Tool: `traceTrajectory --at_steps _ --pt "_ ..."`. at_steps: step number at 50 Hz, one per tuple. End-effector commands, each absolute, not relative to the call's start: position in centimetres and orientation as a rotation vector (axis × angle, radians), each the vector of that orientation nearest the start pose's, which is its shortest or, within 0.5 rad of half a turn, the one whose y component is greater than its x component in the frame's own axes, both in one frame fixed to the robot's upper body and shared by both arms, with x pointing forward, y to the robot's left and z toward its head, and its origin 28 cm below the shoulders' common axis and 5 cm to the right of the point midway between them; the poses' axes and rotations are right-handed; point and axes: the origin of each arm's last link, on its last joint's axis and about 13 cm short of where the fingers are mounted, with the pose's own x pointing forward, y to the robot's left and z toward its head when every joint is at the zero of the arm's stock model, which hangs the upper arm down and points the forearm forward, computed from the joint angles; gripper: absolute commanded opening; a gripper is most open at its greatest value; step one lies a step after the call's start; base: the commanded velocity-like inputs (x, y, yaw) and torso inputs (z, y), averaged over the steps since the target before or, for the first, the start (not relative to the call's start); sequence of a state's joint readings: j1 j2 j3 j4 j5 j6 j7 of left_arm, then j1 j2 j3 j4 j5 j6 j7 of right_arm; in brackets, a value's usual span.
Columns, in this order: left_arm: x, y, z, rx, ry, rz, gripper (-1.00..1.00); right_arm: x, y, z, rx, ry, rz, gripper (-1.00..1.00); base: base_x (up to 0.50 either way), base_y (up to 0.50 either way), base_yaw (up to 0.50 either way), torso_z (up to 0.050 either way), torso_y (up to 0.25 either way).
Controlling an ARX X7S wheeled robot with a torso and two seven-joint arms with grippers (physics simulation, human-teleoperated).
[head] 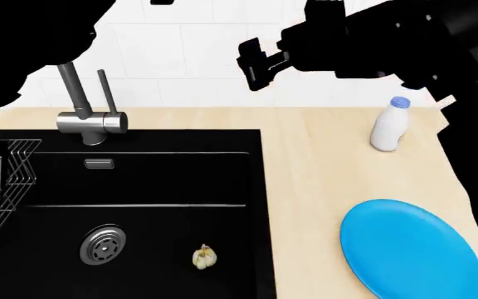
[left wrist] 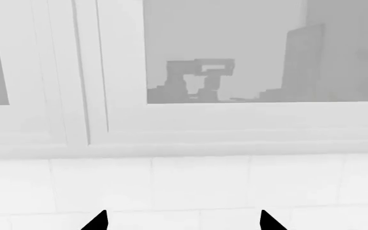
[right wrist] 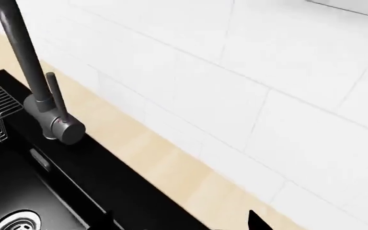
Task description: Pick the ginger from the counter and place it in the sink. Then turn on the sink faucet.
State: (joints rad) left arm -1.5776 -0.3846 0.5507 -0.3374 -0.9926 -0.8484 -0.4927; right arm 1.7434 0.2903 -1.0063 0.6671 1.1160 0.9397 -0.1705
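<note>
Ginger (head: 205, 256) lies in sink (head: 139, 187) near front edge: placing done. Faucet (head: 89, 118) lever untouched, no water. Right gripper (head: 256, 62) empty, jaws parted; left gripper (left wrist: 182, 221) parted.

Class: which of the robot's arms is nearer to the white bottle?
Right. The right arm reaches above and beside the bottle at the right side of the counter. The left arm is far off, past the faucet, at the left of the sink.

Bright, flat, even light; sharp renders; left wrist view washed-out pale; arms unlit black silhouettes.
</note>
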Motion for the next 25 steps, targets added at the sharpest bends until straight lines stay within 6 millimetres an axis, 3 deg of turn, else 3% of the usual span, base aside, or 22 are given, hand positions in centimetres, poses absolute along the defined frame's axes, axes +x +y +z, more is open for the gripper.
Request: traceTrajectory --at_steps 1,15,25 --pt "34.8 22.3 37.3 0.008 -0.109 -0.023 1.00 38.5 -12.3 37.9 -0.159 0.186 0.409 1.00 0.00 0.00 0.00 0.000 0.000" --pt "35.8 22.8 36.7 0.023 -0.100 -0.004 1.00 38.8 -14.8 40.5 -0.049 -0.019 0.242 1.00 0.00 0.00 0.00 0.000 0.000" --pt "40.9 23.6 34.6 0.028 -0.082 0.094 1.00 38.1 -16.2 43.0 -0.018 -0.126 0.228 1.00 0.00 0.00 0.00 0.000 0.000"
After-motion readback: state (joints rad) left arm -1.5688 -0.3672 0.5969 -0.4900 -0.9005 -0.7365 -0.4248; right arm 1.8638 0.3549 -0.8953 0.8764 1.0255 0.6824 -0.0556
